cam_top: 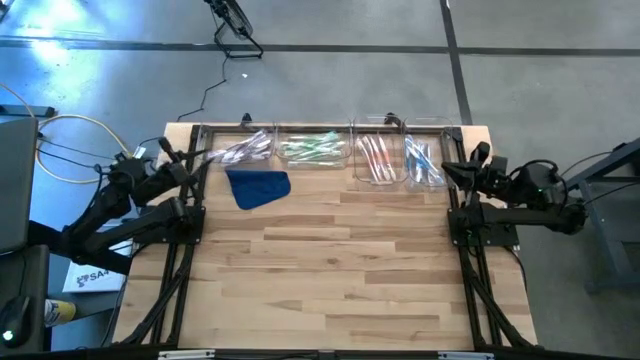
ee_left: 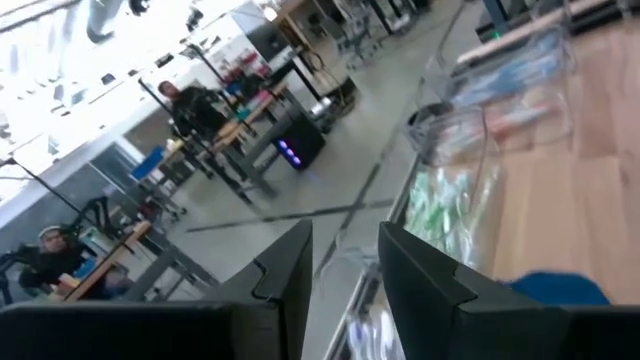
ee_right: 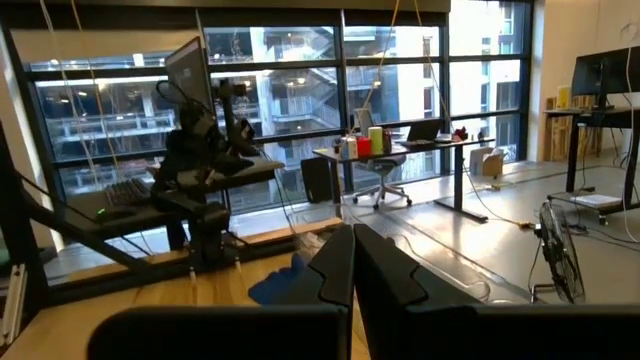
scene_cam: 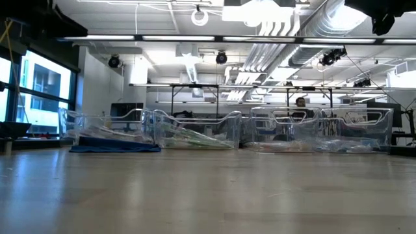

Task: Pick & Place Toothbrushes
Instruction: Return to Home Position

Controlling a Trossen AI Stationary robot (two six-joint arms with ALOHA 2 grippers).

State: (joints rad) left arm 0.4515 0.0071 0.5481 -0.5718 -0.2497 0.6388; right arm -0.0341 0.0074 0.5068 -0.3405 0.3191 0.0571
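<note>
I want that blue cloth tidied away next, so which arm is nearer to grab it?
The left one. The blue cloth lies on the table, on its left side, close to the left claw. The right claw sits at the opposite edge, well across the table from it.

Left gripper (ee_left: 345, 250): two dark fingers (ee_left: 430, 295) parted, narrow gap. Past them, a row of clear bins (ee_left: 455, 135) runs along the wooden table (ee_left: 560, 200) edge. Green toothbrushes (ee_left: 448, 200) lie in a near bin, pinkish toothbrushes (ee_left: 520, 112) in the next one out; the contents farther on are too blurred to call. Blue cloth (ee_left: 560, 288) on the table, just beside one finger. Beyond the table: grey floor (ee_left: 330, 190), desks (ee_left: 230, 140), two people (ee_left: 190, 100) at them, dark box (ee_left: 297, 150) with a purple light.
</note>
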